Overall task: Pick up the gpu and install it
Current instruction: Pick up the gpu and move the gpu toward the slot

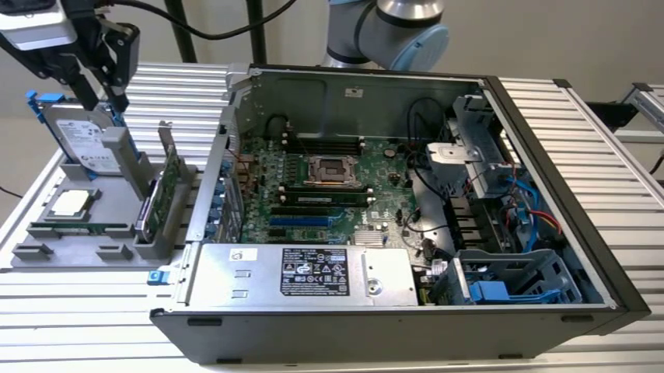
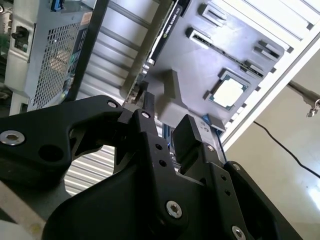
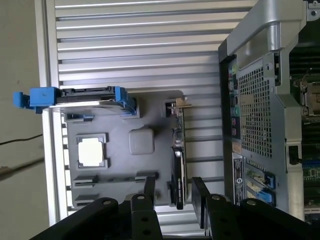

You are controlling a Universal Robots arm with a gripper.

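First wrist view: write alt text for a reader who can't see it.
The open gripper hangs over the gpu, which stands on edge in a grey tray. The tray also holds a blue-framed hard drive and a processor; a computer case sits beside it.

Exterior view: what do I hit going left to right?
Hard drive → gpu → CPU socket → drive cage
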